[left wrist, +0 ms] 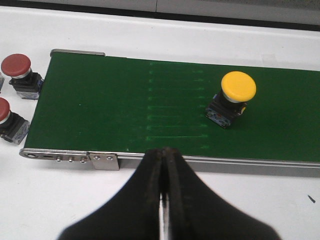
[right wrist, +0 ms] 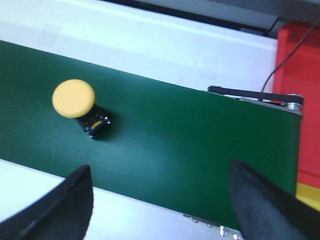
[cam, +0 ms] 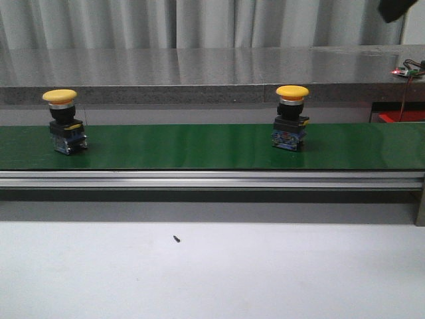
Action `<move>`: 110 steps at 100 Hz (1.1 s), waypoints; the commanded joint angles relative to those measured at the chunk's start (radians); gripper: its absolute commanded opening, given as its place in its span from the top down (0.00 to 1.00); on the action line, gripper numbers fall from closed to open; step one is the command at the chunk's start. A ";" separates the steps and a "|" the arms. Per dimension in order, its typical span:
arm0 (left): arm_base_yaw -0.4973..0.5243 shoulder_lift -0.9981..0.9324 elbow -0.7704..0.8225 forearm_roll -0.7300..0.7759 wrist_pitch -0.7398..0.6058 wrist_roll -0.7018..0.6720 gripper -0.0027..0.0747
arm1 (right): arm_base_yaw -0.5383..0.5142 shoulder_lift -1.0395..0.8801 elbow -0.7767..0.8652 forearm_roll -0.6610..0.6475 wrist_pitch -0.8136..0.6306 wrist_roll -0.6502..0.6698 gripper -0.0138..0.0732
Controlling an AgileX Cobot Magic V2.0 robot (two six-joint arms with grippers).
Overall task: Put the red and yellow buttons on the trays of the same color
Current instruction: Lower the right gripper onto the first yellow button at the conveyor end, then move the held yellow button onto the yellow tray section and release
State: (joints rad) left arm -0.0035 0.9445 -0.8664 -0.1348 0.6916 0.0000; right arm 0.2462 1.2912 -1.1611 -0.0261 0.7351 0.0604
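Two yellow-capped buttons stand upright on the green belt [cam: 199, 146], one at the left [cam: 63, 119] and one right of the middle [cam: 291, 116]. My left gripper [left wrist: 164, 152] is shut and empty, above the belt's near rail, with a yellow button [left wrist: 235, 95] ahead of it. Two red-capped buttons [left wrist: 17, 70] [left wrist: 5, 117] stand on the white table off the belt's end. My right gripper [right wrist: 160, 170] is wide open and empty over the belt's near edge, apart from a yellow button [right wrist: 75, 100]. A red tray [right wrist: 300, 75] lies past the belt's end, with a strip of yellow tray [right wrist: 307, 192] beside it.
The belt has a metal rail [cam: 199, 178] along its front and white table [cam: 199, 266] before it. A grey ledge [cam: 199, 73] and curtains run behind. The red tray's edge [cam: 402, 117] shows at the far right, with a cable [right wrist: 280, 65] across it.
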 commanded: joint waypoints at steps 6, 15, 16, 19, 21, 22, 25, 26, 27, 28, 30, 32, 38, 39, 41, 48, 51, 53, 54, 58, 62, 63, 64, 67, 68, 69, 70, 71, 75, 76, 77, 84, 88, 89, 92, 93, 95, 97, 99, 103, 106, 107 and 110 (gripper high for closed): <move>-0.009 -0.009 -0.026 -0.010 -0.061 0.000 0.99 | 0.034 0.103 -0.188 0.010 0.101 -0.007 0.14; -0.009 -0.009 -0.026 -0.010 -0.061 0.000 0.99 | 0.049 0.185 -0.286 0.026 0.182 -0.007 0.14; -0.009 -0.009 -0.026 -0.010 -0.061 0.000 0.99 | 0.049 0.197 -0.293 0.026 0.187 -0.007 0.14; -0.009 -0.009 -0.026 -0.008 -0.061 0.000 0.99 | 0.049 0.221 -0.326 0.026 0.207 -0.007 0.14; -0.009 -0.009 -0.026 -0.008 -0.061 0.000 0.99 | 0.049 0.239 -0.346 0.033 0.227 -0.007 0.14; -0.009 -0.009 -0.026 -0.008 -0.061 0.000 0.99 | 0.049 0.245 -0.352 0.033 0.232 -0.007 0.14; -0.009 -0.009 -0.026 -0.008 -0.061 0.000 0.99 | 0.049 0.268 -0.375 0.040 0.252 -0.007 0.14; -0.009 -0.009 -0.026 -0.008 -0.061 0.000 0.99 | 0.049 0.279 -0.386 0.040 0.257 -0.007 0.14; -0.009 -0.009 -0.026 -0.008 -0.061 0.000 0.99 | 0.049 0.285 -0.391 0.040 0.266 -0.007 0.14; -0.009 -0.009 -0.026 -0.006 -0.061 0.000 0.99 | 0.049 0.295 -0.401 0.040 0.271 -0.007 0.14; -0.009 -0.009 -0.026 -0.007 -0.061 0.000 0.99 | 0.049 0.310 -0.411 0.041 0.285 -0.007 0.14; -0.009 -0.009 -0.026 -0.007 -0.061 0.000 0.99 | 0.049 0.321 -0.425 0.042 0.299 -0.007 0.14; -0.009 -0.009 -0.026 -0.007 -0.061 0.000 0.99 | 0.049 0.367 -0.466 0.045 0.333 -0.008 0.14; -0.009 -0.009 -0.026 -0.007 -0.061 0.000 0.99 | 0.049 0.367 -0.466 0.044 0.335 -0.008 0.14; -0.009 -0.009 -0.026 -0.007 -0.061 0.000 0.99 | 0.049 0.380 -0.475 0.044 0.340 -0.008 0.14; -0.009 -0.009 -0.026 -0.007 -0.061 0.000 0.99 | 0.049 0.415 -0.500 0.044 0.349 -0.008 0.14; -0.009 -0.009 -0.026 -0.007 -0.061 0.000 0.99 | 0.048 0.432 -0.510 0.044 0.356 -0.008 0.14; -0.009 -0.009 -0.026 -0.007 -0.061 0.000 0.99 | 0.048 0.439 -0.516 0.044 0.361 -0.008 0.14; -0.009 -0.009 -0.026 -0.007 -0.061 0.000 0.99 | 0.048 0.446 -0.520 0.044 0.362 -0.008 0.14; -0.009 -0.009 -0.026 -0.007 -0.061 0.000 0.99 | 0.048 0.464 -0.526 0.043 0.368 -0.008 0.14; -0.009 -0.009 -0.026 -0.007 -0.061 0.000 0.99 | 0.045 0.479 -0.528 0.043 0.368 -0.008 0.14; -0.009 -0.009 -0.026 -0.007 -0.061 0.000 0.99 | 0.045 0.481 -0.528 0.043 0.369 -0.008 0.14; -0.009 -0.009 -0.026 -0.007 -0.061 0.000 0.99 | 0.045 0.483 -0.528 0.043 0.369 -0.008 0.14; -0.009 -0.009 -0.026 -0.007 -0.061 0.000 0.99 | 0.045 0.491 -0.528 0.043 0.372 -0.008 0.14; -0.009 -0.009 -0.026 -0.007 -0.061 0.000 0.99 | 0.045 0.496 -0.528 0.043 0.373 -0.008 0.14; -0.009 -0.009 -0.026 -0.007 -0.061 0.000 0.99 | 0.045 0.498 -0.528 0.043 0.377 -0.008 0.14; -0.009 -0.009 -0.026 -0.007 -0.061 0.000 0.99 | 0.045 0.501 -0.528 0.043 0.377 -0.008 0.14; -0.009 -0.009 -0.026 -0.007 -0.061 0.000 0.99 | 0.044 0.502 -0.528 0.043 0.379 -0.008 0.14; -0.009 -0.009 -0.026 -0.007 -0.061 0.000 0.99 | 0.044 0.513 -0.528 0.043 0.381 -0.008 0.14; -0.009 -0.009 -0.026 -0.007 -0.061 0.000 0.99 | 0.044 0.514 -0.528 0.043 0.383 -0.008 0.14; -0.009 -0.009 -0.026 -0.007 -0.061 0.000 0.99 | 0.044 0.516 -0.528 0.043 0.383 -0.008 0.15; -0.009 -0.009 -0.026 -0.007 -0.061 0.000 0.99 | 0.043 0.524 -0.528 0.043 0.380 -0.008 0.23; -0.009 -0.009 -0.026 -0.007 -0.061 0.000 0.99 | 0.043 0.524 -0.528 0.038 0.368 -0.008 0.29; -0.009 -0.009 -0.026 -0.007 -0.061 0.000 0.99 | 0.043 0.524 -0.528 0.038 0.367 -0.008 0.31; -0.009 -0.009 -0.026 -0.007 -0.061 0.000 0.99 | 0.043 0.524 -0.528 0.035 0.365 -0.008 0.38; -0.009 -0.009 -0.026 -0.007 -0.061 0.000 0.99 | 0.043 0.524 -0.528 0.034 0.365 -0.008 0.38; -0.009 -0.009 -0.026 -0.007 -0.061 0.000 0.99 | 0.043 0.524 -0.528 0.033 0.365 -0.008 0.42; -0.009 -0.009 -0.026 -0.007 -0.061 0.000 0.99 | 0.043 0.524 -0.528 0.032 0.367 -0.008 0.46; -0.009 -0.009 -0.026 -0.007 -0.061 0.000 0.99 | 0.043 0.524 -0.528 0.026 0.369 -0.008 0.49; -0.009 -0.009 -0.026 -0.007 -0.061 0.000 0.99 | 0.043 0.524 -0.528 0.026 0.370 -0.008 0.54; -0.009 -0.009 -0.026 -0.007 -0.061 0.000 0.99 | 0.043 0.524 -0.528 0.026 0.368 -0.007 0.56; -0.009 -0.009 -0.026 -0.007 -0.061 0.000 0.99 | 0.043 0.524 -0.528 0.026 0.368 -0.006 0.56; -0.009 -0.009 -0.026 -0.007 -0.061 0.000 0.99 | 0.043 0.524 -0.528 0.026 0.366 -0.006 0.56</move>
State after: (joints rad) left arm -0.0035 0.9445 -0.8664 -0.1348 0.6916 0.0000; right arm 0.2934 1.8692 -1.6548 0.0104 1.1233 0.0604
